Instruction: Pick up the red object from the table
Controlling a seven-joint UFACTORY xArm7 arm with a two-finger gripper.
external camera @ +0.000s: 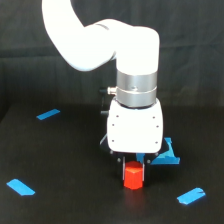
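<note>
The red object [133,176] is a small red-orange faceted block standing on the black table [60,165] near the front middle. My gripper [133,172] hangs straight down over it from the white arm, its dark fingers flanking the block's upper part on both sides. The block's base rests on or just above the table surface. Whether the fingers press on the block cannot be told from this view.
A patch of blue tape sits just behind and to the exterior view's right of the gripper. Blue tape strips lie at the back left [48,114], front left [21,187] and front right [191,195]. A black curtain hangs behind.
</note>
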